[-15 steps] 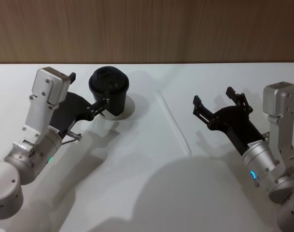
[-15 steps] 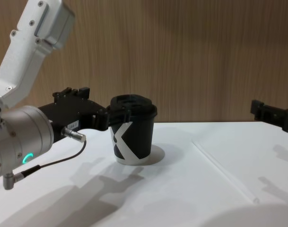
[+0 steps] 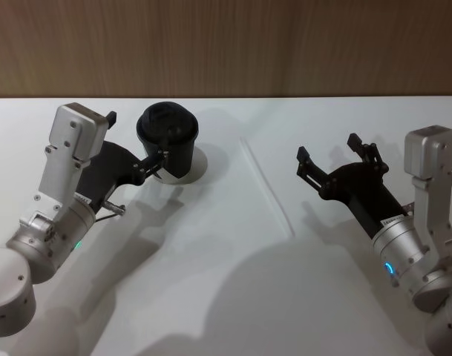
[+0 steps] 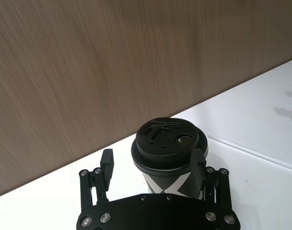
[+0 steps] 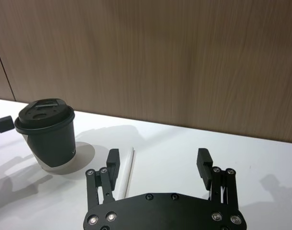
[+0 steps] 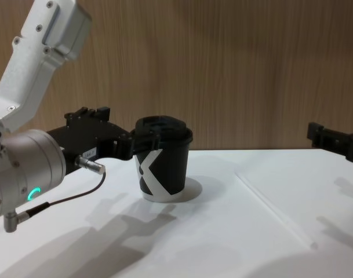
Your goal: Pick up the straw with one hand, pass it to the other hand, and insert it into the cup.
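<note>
Nothing had visibly moved since half a second earlier: both arms, the cup and the straw sat where they had been. The left end effector (image 3: 135,137) reached toward the far left of the surface (image 3: 226,289), its fingers spread wide on either side of the cup (image 3: 168,133). In the left wrist view one finger (image 4: 197,165) sat right against the cup's side while the other stood clear of it. The cup stood upright with its lid on, its white X mark facing near. The right end effector (image 3: 329,150) hovered at the right, fingers wide apart and holding nothing. The straw (image 3: 266,185) lay flat on the surface between the two, right of the cup and left of the right end effector. It touched neither and ran from far to near. The surface was plain white, crossed by soft shadows of the arms. Behind it rose a wood-grain wall (image 3: 285,44).
</note>
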